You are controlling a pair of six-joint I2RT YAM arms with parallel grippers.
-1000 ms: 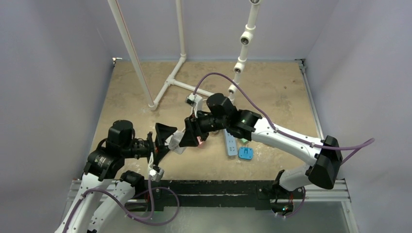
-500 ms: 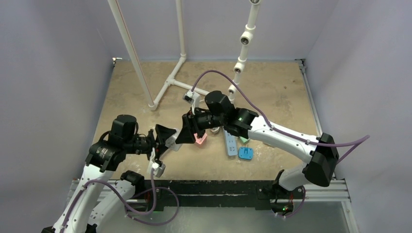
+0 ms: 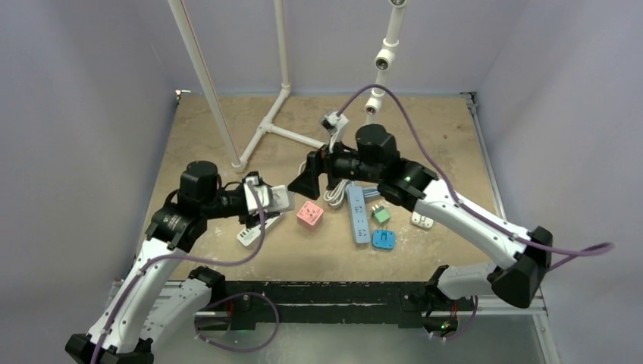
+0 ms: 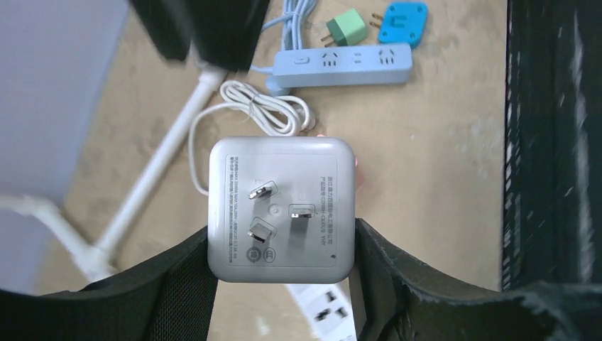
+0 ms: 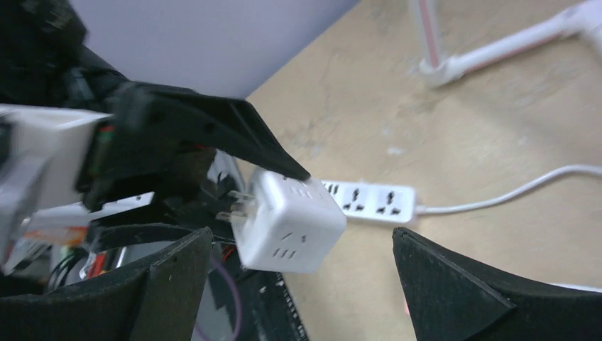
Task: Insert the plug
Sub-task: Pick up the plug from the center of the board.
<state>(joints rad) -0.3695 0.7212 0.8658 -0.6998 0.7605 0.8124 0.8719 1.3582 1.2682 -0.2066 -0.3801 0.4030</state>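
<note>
One tan table (image 3: 455, 152), one white pipe frame (image 3: 265, 129) at its back. Two power strips lying flat: blue power strip (image 3: 359, 216), white power strip (image 3: 250, 233). Two grippers: left gripper (image 4: 281, 234) clamped on the single white cube plug (image 4: 281, 177), three prongs toward its camera, held above the white strip; right gripper (image 3: 303, 182) nearby, fingers wide apart, empty. Loose: one pink cube (image 3: 309, 214), one blue adapter (image 3: 384, 240), one green plug (image 3: 381, 215).

Looks like a robotics lab cell: plain lilac walls (image 3: 76, 152) around a tan surface (image 3: 440, 144), white pipe frame (image 3: 263, 127), two arms (image 3: 152, 262) bolted to a rail (image 3: 334, 294).
</note>
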